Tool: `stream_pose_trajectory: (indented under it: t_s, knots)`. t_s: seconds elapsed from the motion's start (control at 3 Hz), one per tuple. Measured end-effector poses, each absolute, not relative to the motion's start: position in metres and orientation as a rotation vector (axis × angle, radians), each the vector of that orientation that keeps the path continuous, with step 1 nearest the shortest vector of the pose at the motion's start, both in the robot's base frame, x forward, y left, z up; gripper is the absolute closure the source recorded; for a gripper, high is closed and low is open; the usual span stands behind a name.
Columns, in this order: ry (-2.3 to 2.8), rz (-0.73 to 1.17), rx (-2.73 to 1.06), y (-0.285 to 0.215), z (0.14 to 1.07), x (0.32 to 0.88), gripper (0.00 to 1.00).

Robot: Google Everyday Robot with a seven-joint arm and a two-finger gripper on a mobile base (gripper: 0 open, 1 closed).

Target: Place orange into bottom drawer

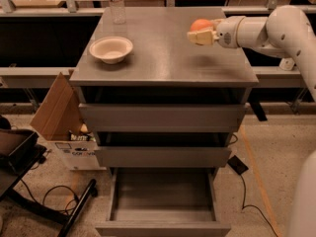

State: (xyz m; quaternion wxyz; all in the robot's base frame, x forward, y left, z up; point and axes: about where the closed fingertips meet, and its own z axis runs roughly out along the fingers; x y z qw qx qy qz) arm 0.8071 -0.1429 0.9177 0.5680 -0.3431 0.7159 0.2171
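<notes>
Claw (pixel 202 35) is clamped shut on the orange (pixel 200 24), holding it just above the right rear of the table (pixel 168 58), with the arm reaching in from the right. Bowl (pixel 110 49) sits over on the left, well apart, with a bottle (pixel 116 3) behind it. Bottom drawer (pixel 163 194) is pulled open.

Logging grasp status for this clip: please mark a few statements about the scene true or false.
1. The tool grips the orange over the right rear of the cabinet top. True.
2. The bottom drawer is shut. False: it is pulled open.
3. The orange lies in the bowl. False: the bowl is empty, on the top's left side.
4. Nothing is visible inside the bottom drawer. True.
</notes>
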Motion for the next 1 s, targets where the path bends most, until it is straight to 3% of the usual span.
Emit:
stream_pose_trajectory:
  t_s: [0.67,1.0]
  knots:
    - [1.613,0.484,-0.76,-0.156,0.976,0.68,1.0]
    - [1.668,0.651,-0.8,-0.142,0.895,0.603,1.0]
